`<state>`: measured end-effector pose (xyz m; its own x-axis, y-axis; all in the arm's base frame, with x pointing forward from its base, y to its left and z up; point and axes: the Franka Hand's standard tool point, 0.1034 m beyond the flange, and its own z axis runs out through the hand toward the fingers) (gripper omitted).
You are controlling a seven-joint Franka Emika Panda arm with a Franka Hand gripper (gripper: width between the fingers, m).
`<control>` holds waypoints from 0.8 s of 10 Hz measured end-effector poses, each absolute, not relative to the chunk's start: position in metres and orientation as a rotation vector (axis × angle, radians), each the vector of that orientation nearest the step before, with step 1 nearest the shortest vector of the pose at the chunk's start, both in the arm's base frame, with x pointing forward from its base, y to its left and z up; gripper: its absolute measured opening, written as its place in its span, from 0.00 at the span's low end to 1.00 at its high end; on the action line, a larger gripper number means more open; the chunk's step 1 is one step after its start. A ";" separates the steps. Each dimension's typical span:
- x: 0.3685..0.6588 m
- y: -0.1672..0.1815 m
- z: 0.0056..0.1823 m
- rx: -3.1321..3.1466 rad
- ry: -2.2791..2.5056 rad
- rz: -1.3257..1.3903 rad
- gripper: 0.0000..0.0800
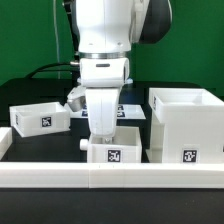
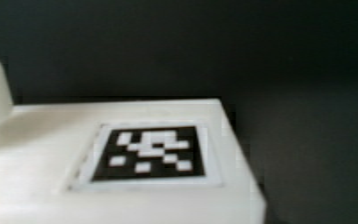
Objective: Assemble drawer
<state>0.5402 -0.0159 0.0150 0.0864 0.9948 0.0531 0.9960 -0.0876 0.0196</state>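
Note:
A small white drawer tray [image 1: 113,152] with a tag on its front and a knob [image 1: 84,143] on the exterior view's left stands just behind the front rail. My gripper [image 1: 102,137] hangs straight down onto this tray, and its fingertips are hidden at the tray's rim. In the wrist view the tray's white face [image 2: 51,150] and its tag [image 2: 151,152] fill the lower left of the picture, and no finger shows clearly. A second tray [image 1: 40,117] stands at the left. The tall boxy case [image 1: 186,125] stands at the right, open side up.
A long low white rail [image 1: 110,180] runs across the front. The marker board [image 1: 128,108] lies behind the arm, mostly hidden. Black cables trail at the back left. The tabletop is dark.

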 end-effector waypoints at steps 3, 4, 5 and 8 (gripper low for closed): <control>0.549 0.003 0.017 -2.268 -2.145 -0.097 0.05; 0.549 0.004 0.016 -2.266 -2.150 -0.100 0.05; 0.547 0.003 0.014 -2.274 -2.152 -0.116 0.05; 0.546 0.003 0.013 -2.270 -2.150 -0.108 0.05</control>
